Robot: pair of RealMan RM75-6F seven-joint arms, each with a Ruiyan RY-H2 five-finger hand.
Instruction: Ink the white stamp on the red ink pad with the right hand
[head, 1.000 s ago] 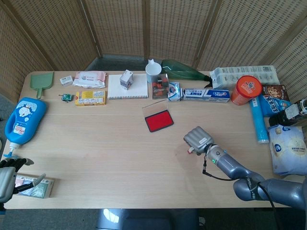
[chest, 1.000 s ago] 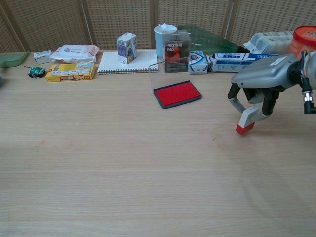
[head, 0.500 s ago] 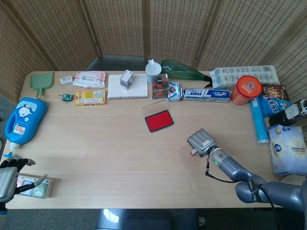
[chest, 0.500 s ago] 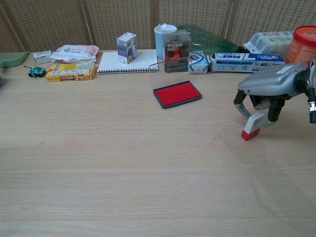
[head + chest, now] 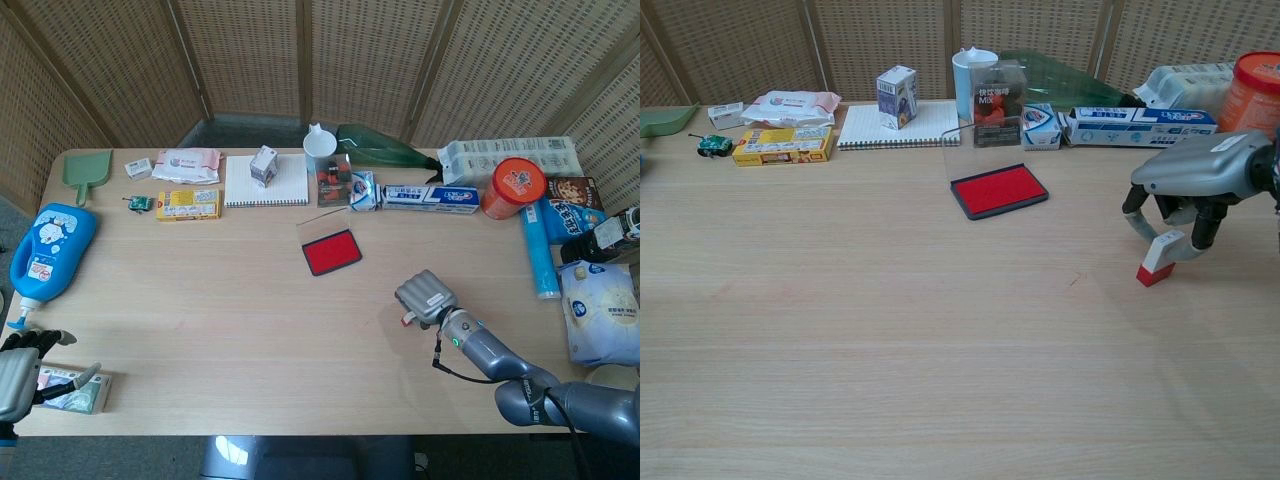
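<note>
The right hand (image 5: 1200, 190), fingers pinching the stamp (image 5: 1160, 259) (red face down), has drifted right and nearer, away from the pad (image 5: 998, 190); inking looks done.

Bright, even overhead light — soft faint shadows, sharp focus, mild wide-angle bowing at the edges

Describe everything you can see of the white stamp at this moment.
The white stamp is a small blocky piece, white in its upper body with a red base. It is tilted, red end lowest, close to the tabletop. The right hand pinches it from above. It is to the right of the open red ink pad, well apart from it. The head view mostly hides it under the hand.
</note>
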